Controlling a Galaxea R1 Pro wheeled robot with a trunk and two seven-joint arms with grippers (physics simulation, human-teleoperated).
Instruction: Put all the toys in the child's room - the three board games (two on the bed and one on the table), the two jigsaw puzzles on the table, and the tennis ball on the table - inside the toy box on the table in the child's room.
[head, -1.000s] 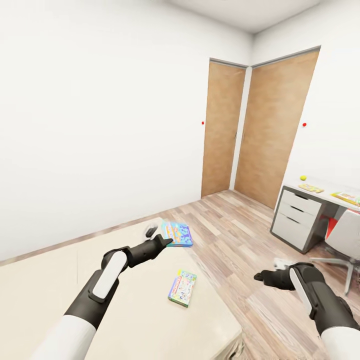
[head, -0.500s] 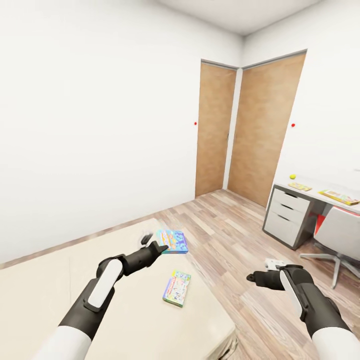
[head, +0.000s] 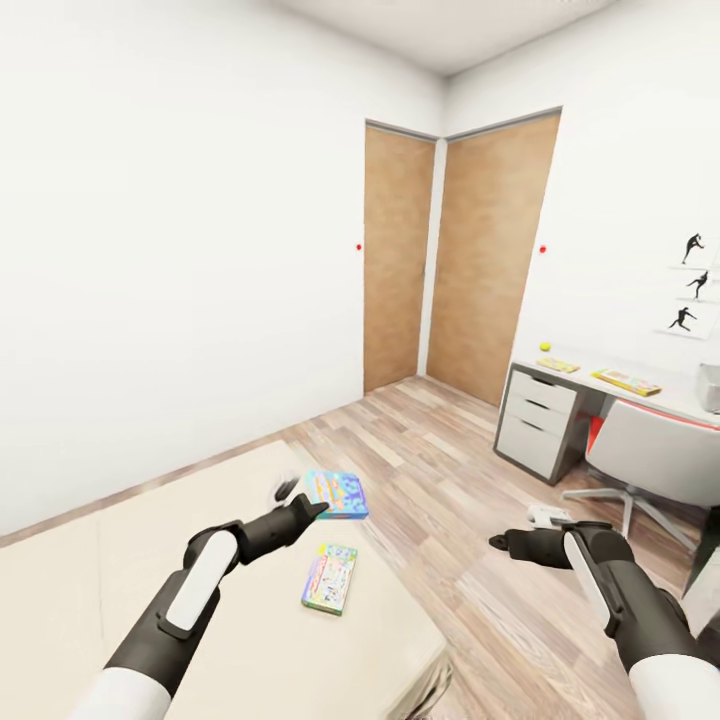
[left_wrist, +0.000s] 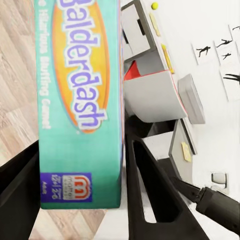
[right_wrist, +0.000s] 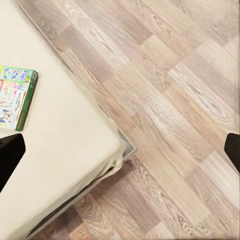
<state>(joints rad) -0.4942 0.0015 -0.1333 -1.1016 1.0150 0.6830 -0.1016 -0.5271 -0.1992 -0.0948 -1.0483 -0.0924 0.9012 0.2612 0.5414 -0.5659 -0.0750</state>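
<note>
The blue board game (head: 334, 494) sits near the far corner of the bed (head: 60, 590), and the left gripper (head: 296, 500) has its two dark fingers on either side of one end of it. In the left wrist view the box (left_wrist: 80, 100) reads "Balderdash" and fills the gap between the fingers, so the gripper looks closed on it, though whether the box is off the bed is hard to tell. A second board game (head: 330, 578), pale green and white, lies flat on the bed just nearer the robot; the right wrist view shows one end of it (right_wrist: 17, 97), cut off at the picture's edge, close to the bed's edge. The right gripper (head: 500, 541) hangs over the bare wood floor (head: 440, 480) with its fingertips wide apart, holding nothing. Far off, the table (head: 600, 392) holds a tiny tennis ball (head: 545, 346) and two flat things too small to name. A grey chair (head: 650, 455) stands by it
</note>
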